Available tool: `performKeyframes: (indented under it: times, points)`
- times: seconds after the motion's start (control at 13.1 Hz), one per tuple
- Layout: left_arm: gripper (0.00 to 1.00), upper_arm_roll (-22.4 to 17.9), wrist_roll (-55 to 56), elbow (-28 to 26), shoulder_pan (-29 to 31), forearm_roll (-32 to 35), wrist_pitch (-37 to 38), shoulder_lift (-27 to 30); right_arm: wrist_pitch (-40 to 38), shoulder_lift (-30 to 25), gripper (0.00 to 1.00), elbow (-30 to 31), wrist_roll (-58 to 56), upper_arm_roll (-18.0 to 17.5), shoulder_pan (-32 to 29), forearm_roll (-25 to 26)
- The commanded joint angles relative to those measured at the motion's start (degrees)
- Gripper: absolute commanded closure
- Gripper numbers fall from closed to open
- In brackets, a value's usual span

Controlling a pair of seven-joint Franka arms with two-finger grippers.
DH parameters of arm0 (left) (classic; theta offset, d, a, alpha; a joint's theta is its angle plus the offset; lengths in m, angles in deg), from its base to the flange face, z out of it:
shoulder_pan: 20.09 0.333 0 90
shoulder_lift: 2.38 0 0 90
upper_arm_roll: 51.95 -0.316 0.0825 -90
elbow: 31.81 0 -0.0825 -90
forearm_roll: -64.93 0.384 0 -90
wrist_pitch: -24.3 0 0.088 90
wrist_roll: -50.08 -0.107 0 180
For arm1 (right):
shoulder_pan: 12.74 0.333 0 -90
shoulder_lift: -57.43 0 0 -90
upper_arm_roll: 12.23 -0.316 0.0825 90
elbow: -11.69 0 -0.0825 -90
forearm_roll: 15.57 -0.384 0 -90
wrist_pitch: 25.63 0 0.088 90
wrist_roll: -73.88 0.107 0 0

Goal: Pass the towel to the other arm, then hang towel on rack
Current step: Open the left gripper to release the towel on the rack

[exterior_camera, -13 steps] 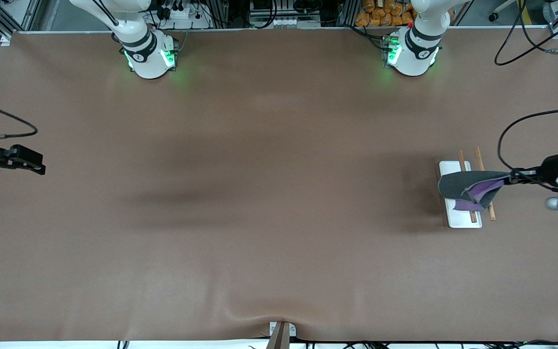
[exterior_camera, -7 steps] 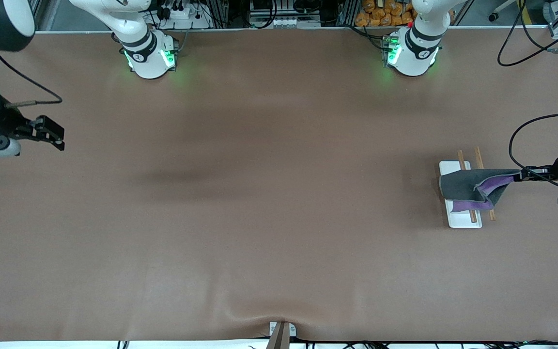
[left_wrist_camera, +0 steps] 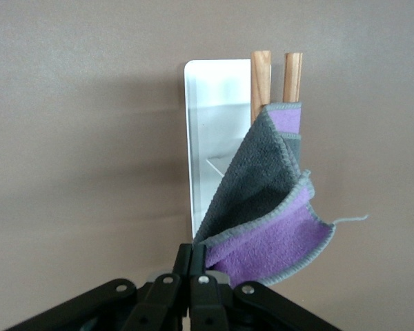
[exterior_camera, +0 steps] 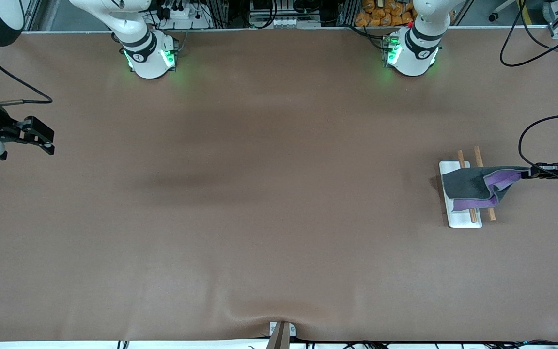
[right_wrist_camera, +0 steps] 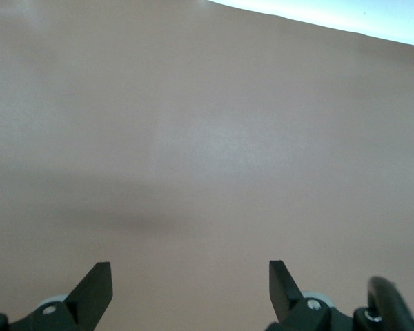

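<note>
L gripper point(exterior_camera: 530, 173), fingers clenched on towel point(exterior_camera: 472, 186) corner, towel draped over rack point(exterior_camera: 463, 220) rods; R gripper point(exterior_camera: 46, 143) fingers released, over bare worktop point(exterior_camera: 259, 194) edge.

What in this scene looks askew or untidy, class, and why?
The towel lies bunched and folded across the rack, its grey face mostly turned up and one corner pinched in the shut left gripper. It is not draped evenly over the rods. The open right gripper waits over bare table.

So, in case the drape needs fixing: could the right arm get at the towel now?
Probably not: the right gripper, open, waits at its own table end, while the towel lies over the rack, pinched by the left gripper.
</note>
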Motion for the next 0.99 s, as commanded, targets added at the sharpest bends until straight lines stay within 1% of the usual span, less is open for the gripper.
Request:
performKeyframes:
  times: [0.0,0.23,0.31,0.38,0.46,0.53,0.61,0.76,0.92]
  points:
    - [1.0,0.54,-1.7,0.25,1.37,-1.12,-0.3,-0.72,-3.01,1.88,0.0,-4.27,-0.68,-0.22,0.07,0.55]
    - [1.0,0.54,-1.88,0.25,2.25,-1.13,-0.3,-0.98,-3.63,2.32,0.0,-5.68,-0.68,-0.22,0.08,1.17]
    - [0.93,0.54,-2.49,0.33,2.43,-1.21,-0.3,-1.33,-4.76,2.32,0.0,-6.47,-0.68,-0.22,0.08,1.08]
    - [0.76,0.54,-3.45,0.51,2.51,-1.47,-0.3,-1.6,-5.91,2.32,0.0,-7.61,-0.68,-0.22,0.42,1.08]
    - [0.51,0.54,-4.15,0.51,3.12,-2.61,-0.3,-1.95,-6.79,2.32,0.0,-7.97,-0.59,-0.22,0.43,1.17]
    - [0.14,0.54,-6.6,0.68,4.26,-3.58,-0.3,-2.65,-6.8,2.32,0.0,-7.97,-0.67,-0.22,0.34,1.0]
    - [0.0,0.54,-8.97,1.03,5.06,-5.15,-0.3,-3.44,-6.8,2.32,0.0,-7.97,-0.68,-0.22,0.34,0.99]
    - [0.0,0.54,-10.05,1.39,5.24,-5.61,-0.3,-3.1,-6.8,2.24,0.0,-7.97,-0.59,-0.31,0.52,1.17]
    - [0.0,0.63,-9.09,3.31,4.63,-5.61,0.4,-2.48,-6.8,2.24,0.0,-7.97,-0.59,-0.31,0.43,1.26]
